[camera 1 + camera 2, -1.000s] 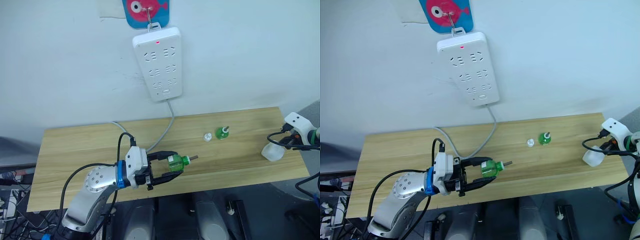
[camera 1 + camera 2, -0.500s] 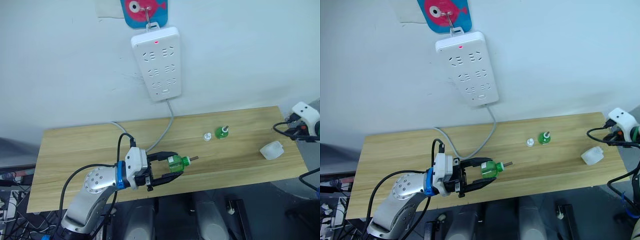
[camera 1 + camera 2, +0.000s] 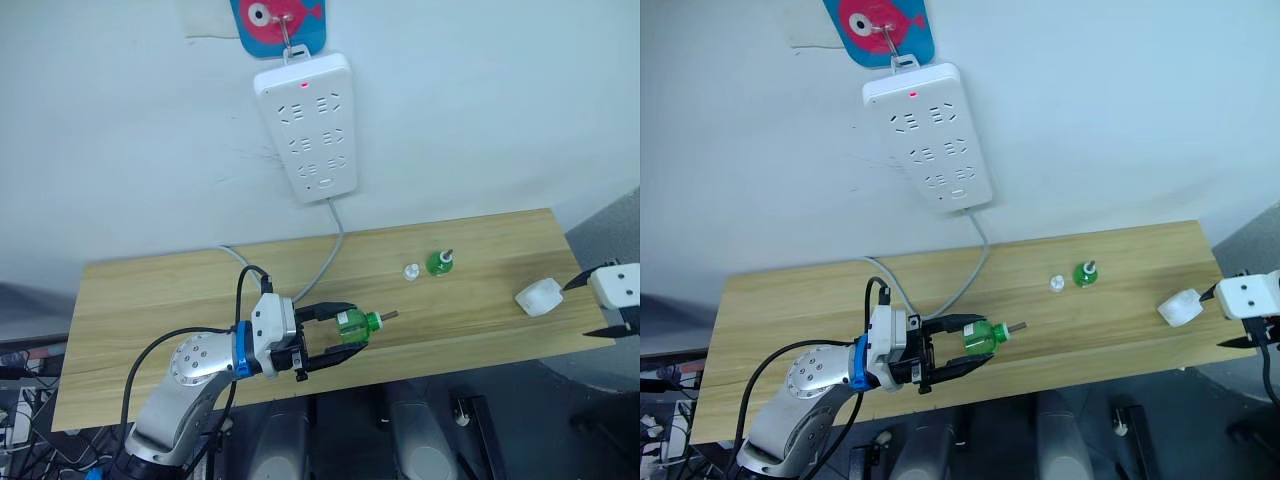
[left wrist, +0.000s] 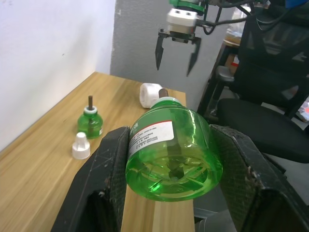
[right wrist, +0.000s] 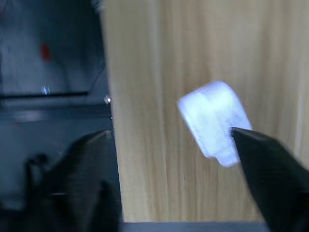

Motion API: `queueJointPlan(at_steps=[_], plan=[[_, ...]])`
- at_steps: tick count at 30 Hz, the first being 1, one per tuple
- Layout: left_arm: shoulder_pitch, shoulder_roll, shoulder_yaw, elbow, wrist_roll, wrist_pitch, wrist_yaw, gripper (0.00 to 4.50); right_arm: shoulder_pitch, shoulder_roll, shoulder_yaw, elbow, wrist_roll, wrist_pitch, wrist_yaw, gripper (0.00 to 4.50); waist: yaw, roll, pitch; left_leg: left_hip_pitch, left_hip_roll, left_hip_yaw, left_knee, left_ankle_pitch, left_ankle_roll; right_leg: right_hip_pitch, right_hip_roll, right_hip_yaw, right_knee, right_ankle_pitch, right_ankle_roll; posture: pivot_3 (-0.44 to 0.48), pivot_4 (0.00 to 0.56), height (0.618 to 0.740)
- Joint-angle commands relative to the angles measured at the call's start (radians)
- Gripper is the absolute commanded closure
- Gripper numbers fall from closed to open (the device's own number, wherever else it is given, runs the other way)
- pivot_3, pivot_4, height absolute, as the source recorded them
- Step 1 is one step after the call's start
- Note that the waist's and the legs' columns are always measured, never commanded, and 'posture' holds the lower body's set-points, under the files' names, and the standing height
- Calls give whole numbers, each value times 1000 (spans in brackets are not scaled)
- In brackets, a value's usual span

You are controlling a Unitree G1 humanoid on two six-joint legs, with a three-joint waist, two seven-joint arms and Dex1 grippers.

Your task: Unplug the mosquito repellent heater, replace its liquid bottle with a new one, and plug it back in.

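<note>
A wooden bench [image 3: 150,300] stands below a white power strip [image 3: 305,125] hung on the wall at twelve o'clock. The left claw [image 3: 335,336] grips a green bottle [image 3: 352,325] sideways, wick toward three o'clock, likely the refill. The heater [image 3: 537,297] lies unplugged near the three o'clock edge, just beside the right claw [image 3: 582,308], spread wide and empty. An old bottle [image 3: 438,263] and cap [image 3: 411,271] stand between.
</note>
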Motion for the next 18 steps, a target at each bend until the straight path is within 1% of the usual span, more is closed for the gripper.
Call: queueJointPlan(at_steps=[1, 5, 8, 9, 11, 13, 17, 18], plan=[[11, -11, -15, -36, -3, -14, 3, 2284, -57, 30, 22, 58, -5, -162, 44, 19, -7, -1, 1, 1, 0, 0, 0, 0, 0, 0, 0, 1, 0, 0, 0, -14, 417, 740], [25, -9, -14, -49, 1, -12, 19, 2284, -114, 74, 57, 119, -57, -212, -5, 19, -6, -1, 3, 2, 1, 0, 0, 0, 0, 0, 0, 2, 2, 0, 0, 3, 423, 740], [43, -6, -4, -69, 1, -5, 41, 2284, -132, 95, 15, 159, -24, -25, -28, 19, 3, -1, 3, 1, 0, -1, 0, 0, 0, 0, 0, 1, 1, 0, 0, 22, 420, 740], [52, -2, 0, -76, -1, -3, 47, 2284, -139, 100, -10, 163, 6, 84, -15, 19, 6, -1, 3, 0, 0, -2, 0, 0, 0, 0, 0, 1, 1, 0, -1, 22, 420, 740], [74, 7, 6, -87, -5, -3, 51, 2284, -167, 112, -69, 145, 77, 384, 13, 19, 8, -2, 4, 0, 0, -3, 0, -1, 2, 0, -1, 2, 0, 0, -1, 18, 418, 740], [93, 13, 8, -96, -6, -6, 54, 2284, -204, 110, -107, 111, 108, 683, -2, 19, 8, -1, 4, 0, 0, -3, 0, -1, 2, 0, -1, 2, 0, 1, -1, 2, 411, 740], [107, 10, 21, -92, -15, 4, 64, 2284, -230, 76, -115, -36, 48, 1326, -168, 19, 17, 0, 3, -3, 0, -6, 0, -1, 2, -2, -1, 3, 0, 0, -1, -37, 402, 740], [107, 9, 20, -86, -14, 1, 64, 2284, -237, 69, -103, -92, 33, 1522, -194, 19, 19, 0, 3, -4, 0, -7, 0, -1, 2, -4, -1, 3, 0, 0, -1, -45, 402, 740]])
